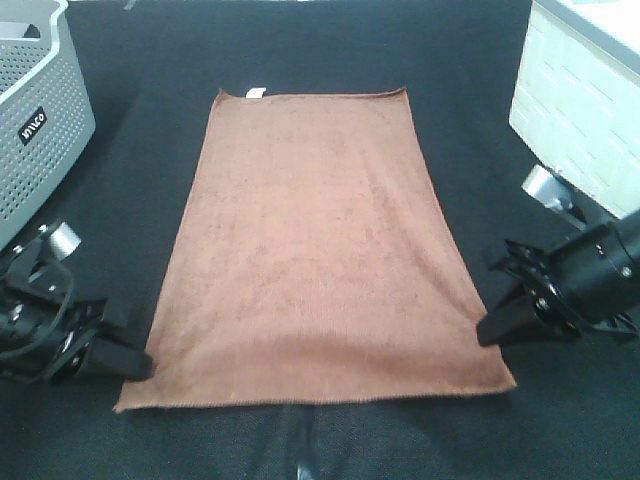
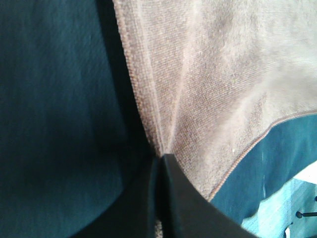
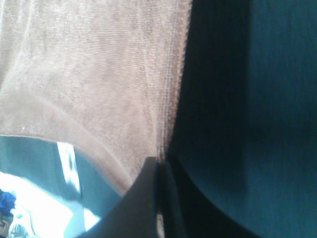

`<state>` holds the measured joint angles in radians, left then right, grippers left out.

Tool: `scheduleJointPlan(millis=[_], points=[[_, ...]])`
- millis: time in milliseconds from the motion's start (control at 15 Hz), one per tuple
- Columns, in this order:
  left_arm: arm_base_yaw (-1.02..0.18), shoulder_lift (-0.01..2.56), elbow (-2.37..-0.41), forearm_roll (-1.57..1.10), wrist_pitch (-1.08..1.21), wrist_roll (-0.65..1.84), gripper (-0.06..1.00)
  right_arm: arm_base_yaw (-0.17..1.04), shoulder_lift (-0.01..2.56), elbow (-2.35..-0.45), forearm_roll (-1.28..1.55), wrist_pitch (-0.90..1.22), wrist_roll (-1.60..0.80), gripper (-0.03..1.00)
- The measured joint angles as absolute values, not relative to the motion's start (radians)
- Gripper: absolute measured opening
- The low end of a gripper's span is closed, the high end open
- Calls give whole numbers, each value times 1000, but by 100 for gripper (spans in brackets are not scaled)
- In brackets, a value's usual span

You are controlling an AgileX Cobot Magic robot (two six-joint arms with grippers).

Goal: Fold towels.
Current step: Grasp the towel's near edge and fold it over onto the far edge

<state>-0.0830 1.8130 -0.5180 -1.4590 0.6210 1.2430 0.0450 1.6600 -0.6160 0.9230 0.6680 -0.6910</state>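
Flat on bench [image 1: 120, 200], centred: towel [image 1: 310, 250], long axis running away from robot, tag [image 1: 255, 93] at far end. Clenched on side hems close to near corners: left jaws on left hem, right jaws on right, equally near. Beside far end, well apart: basket [image 1: 35, 120] left, box [image 1: 580, 110] right. Fold path judged unobstructed.

Black cloth tabletop [image 1: 300, 60]; grey perforated basket [image 1: 40, 120] far left; white, perhaps brick-patterned box [image 1: 570, 120] far right.
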Motion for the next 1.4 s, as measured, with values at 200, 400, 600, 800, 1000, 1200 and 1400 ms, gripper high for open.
scheduleJointPlan(millis=[200, 400, 600, 800, 1000, 1200, 1400], points=[[-83, 1735, -423, -1450, 618, 1240, 0, 45, 1574, -510, 916, 672, -688, 0], [-83, 1656, -330, -1432, 618, 1240, 0, 45, 1509, -430, 915, 680, -682, 0], [-83, 1619, -316, -1445, 616, 1239, 0, 45, 1491, -438, 901, 703, -666, 0], [-83, 1608, -384, -1486, 616, 1239, 0, 45, 1494, -554, 882, 741, -657, 0], [-83, 1609, -479, -1497, 612, 1227, 0, 45, 1520, -707, 811, 754, -573, 0], [-83, 1610, -627, -1505, 561, 1172, 0, 45, 1615, -923, 735, 761, -496, 0], [-83, 1639, -799, -1505, 509, 1130, 0, 45, 1757, -1167, 723, 835, -481, 0]])
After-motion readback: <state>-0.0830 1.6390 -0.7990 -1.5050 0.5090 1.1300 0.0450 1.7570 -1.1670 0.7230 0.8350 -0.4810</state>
